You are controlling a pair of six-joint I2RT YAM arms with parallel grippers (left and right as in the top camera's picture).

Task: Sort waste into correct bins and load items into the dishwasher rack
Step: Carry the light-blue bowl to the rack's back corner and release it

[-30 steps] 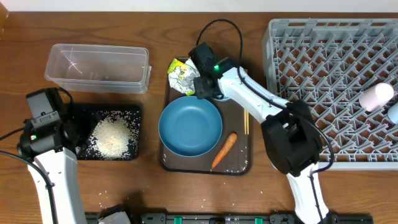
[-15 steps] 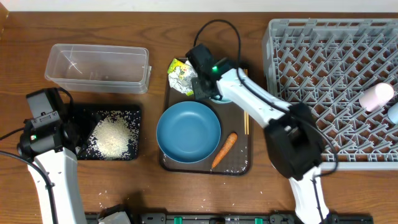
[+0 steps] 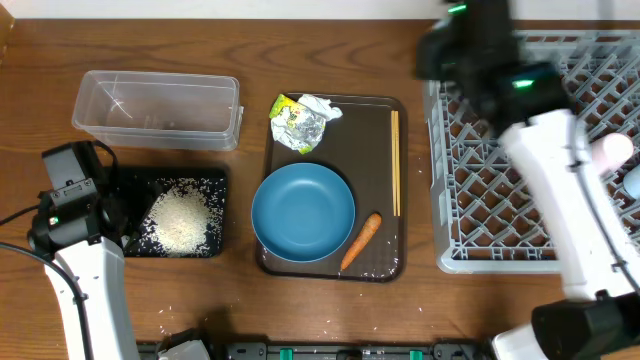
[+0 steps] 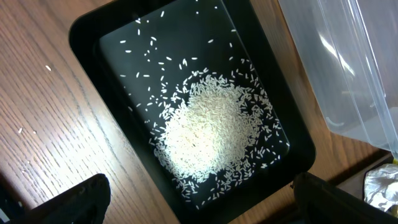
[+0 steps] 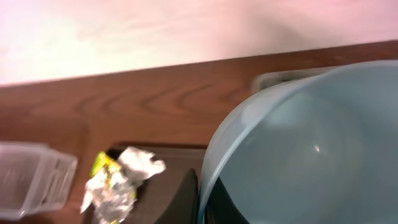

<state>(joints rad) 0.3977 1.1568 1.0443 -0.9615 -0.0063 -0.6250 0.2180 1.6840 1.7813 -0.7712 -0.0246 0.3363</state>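
White rice [image 3: 185, 220] lies heaped in the black tray [image 3: 216, 182] toward the left edge of the bench [image 3: 40, 70]. That part of the sorting looks mostly done, though a few stray grains dot the wood beside the tray. Carrot [image 3: 361, 240] and crumpled wrapper [image 3: 300, 122] are not yet binned. Both sit on the brown serving tray [image 3: 372, 130], the wrapper at its far-left corner and the carrot near its front-right one. The clear tub [image 3: 92, 100] shows nothing inside. The left hand [image 4: 202, 208] hangs over the black tray, spread wide and holding nothing. The right hand [image 5: 202, 200] is clamped on the rim of the light-blue cup [image 5: 298, 143], raised by the far-left corner of the dishwasher rack [image 3: 500, 210]. One pale pink cup [image 3: 610, 152] already lies in the rack near its right edge. Blue bowl [image 3: 303, 212] and chopsticks [image 3: 395, 160] wait on the serving tray. No brand or lettering can be read; the wrapper's print is too crumpled
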